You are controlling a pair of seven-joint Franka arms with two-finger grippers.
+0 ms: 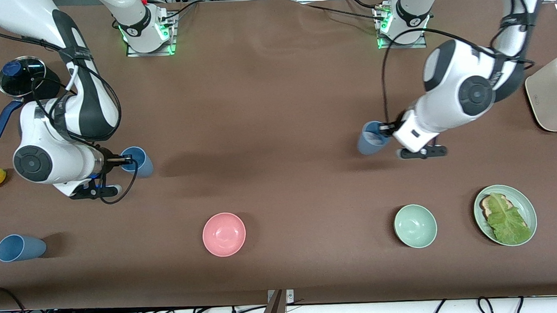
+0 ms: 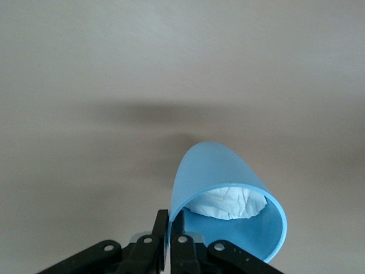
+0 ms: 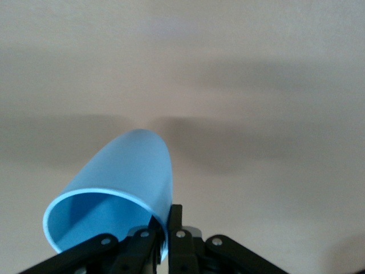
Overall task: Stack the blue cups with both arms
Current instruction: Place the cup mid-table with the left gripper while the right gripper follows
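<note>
Cups pinched at the rim, one per arm. The left gripper (image 1: 385, 129), toward the left arm's end of the table, has its fingers (image 2: 161, 240) closed across the wall of a blue cup (image 1: 371, 138): one finger inside the mouth, one outside. This cup holds a crumpled white paper wad (image 2: 228, 202). The right gripper (image 1: 125, 159), toward the right arm's end, clamps a second blue cup (image 1: 138, 161) the same way; its interior looks empty. A rim pinch leaves each body and base free, which would suit nesting one inside the other. A third blue cup (image 1: 20, 248) lies on its side nearer the front camera, untouched. The pink bowl (image 1: 224, 234) and pale green bowl (image 1: 415, 225) are well apart from both.
</note>
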